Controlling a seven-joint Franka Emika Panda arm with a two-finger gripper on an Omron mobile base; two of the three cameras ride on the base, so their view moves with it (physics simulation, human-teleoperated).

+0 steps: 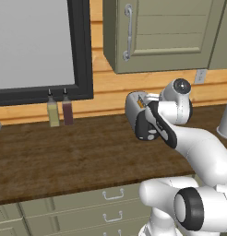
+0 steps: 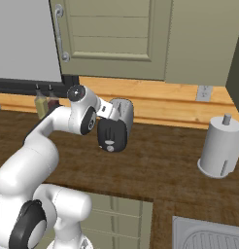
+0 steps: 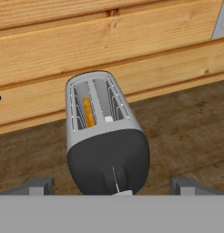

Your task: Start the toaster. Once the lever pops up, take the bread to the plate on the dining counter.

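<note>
Now I am hovering my wide-open pincer (image 3: 113, 185) over the toaster (image 3: 104, 136), bread (image 3: 89, 112) loaded, needing to press its lever down.

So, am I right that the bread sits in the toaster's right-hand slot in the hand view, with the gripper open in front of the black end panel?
Not quite: in the hand view the bread sits in the left-hand slot of the toaster. The rest holds: the gripper is open in front of the black end panel.
</note>
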